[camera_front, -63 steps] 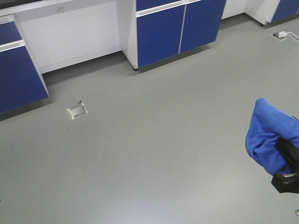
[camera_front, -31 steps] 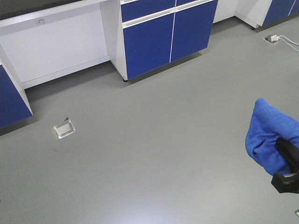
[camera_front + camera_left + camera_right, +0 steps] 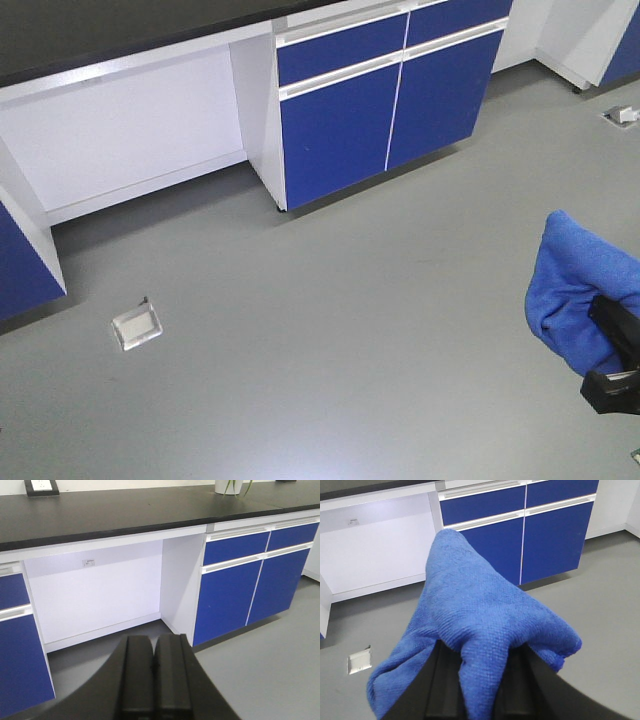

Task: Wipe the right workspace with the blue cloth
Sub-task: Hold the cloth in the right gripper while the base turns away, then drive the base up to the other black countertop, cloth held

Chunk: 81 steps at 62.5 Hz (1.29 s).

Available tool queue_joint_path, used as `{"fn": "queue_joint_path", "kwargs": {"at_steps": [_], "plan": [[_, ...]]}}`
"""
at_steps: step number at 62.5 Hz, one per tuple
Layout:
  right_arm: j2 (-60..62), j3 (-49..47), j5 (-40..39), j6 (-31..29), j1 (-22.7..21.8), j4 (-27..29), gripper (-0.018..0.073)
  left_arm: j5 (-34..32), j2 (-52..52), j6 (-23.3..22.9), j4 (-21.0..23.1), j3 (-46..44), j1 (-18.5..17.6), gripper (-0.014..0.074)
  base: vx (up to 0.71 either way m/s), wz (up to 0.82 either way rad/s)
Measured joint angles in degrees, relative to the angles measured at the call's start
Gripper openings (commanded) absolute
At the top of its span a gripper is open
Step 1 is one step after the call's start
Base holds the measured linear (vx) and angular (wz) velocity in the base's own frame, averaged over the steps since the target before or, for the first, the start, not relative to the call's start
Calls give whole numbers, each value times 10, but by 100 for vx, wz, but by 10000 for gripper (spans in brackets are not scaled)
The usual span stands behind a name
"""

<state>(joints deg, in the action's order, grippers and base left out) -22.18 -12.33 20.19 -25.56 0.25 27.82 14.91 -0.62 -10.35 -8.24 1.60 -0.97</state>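
The blue cloth (image 3: pixel 575 290) hangs bunched in the air over the grey floor, at the right edge of the front view. My right gripper (image 3: pixel 612 352) is shut on it. In the right wrist view the cloth (image 3: pixel 480 610) drapes over both black fingers (image 3: pixel 445 680) and a fold of it runs down between them. The right workspace, a matte black benchtop (image 3: pixel 125 510), stretches across the top of the left wrist view, with its white socket box (image 3: pixel 41 486) at the far left. It also shows in the front view as the benchtop (image 3: pixel 100 35). My left gripper (image 3: pixel 153 645) is shut and holds nothing.
Blue cabinet doors (image 3: pixel 380 100) stand under the bench, with an open white knee space (image 3: pixel 130 130) to their left. A metal floor box (image 3: pixel 137 325) sits in the grey floor and another floor box (image 3: pixel 622 114) at the far right. A white pot (image 3: pixel 229 485) stands on the benchtop.
The whole scene has shifted in the front view: bench and cabinets now sit lower and nearer, and the black benchtop has come into view. The cloth and right gripper hold the same pose.
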Motion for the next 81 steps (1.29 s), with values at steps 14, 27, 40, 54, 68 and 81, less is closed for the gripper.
{"fn": "queue_joint_path", "kwargs": {"at_steps": [14, 27, 40, 54, 68, 81], "plan": [[0, 0, 0, 0, 0, 0, 0, 0, 0, 0, 0, 0, 0, -6, 39, 2], [0, 0, 0, 0, 0, 0, 0, 0, 0, 0, 0, 0, 0, -6, 41, 1], [0, 0, 0, 0, 0, 0, 0, 0, 0, 0, 0, 0, 0, -6, 40, 1], [0, 0, 0, 0, 0, 0, 0, 0, 0, 0, 0, 0, 0, -6, 41, 17], [0, 0, 0, 0, 0, 0, 0, 0, 0, 0, 0, 0, 0, -6, 40, 30], [0, 0, 0, 0, 0, 0, 0, 0, 0, 0, 0, 0, 0, -6, 38, 35]]}}
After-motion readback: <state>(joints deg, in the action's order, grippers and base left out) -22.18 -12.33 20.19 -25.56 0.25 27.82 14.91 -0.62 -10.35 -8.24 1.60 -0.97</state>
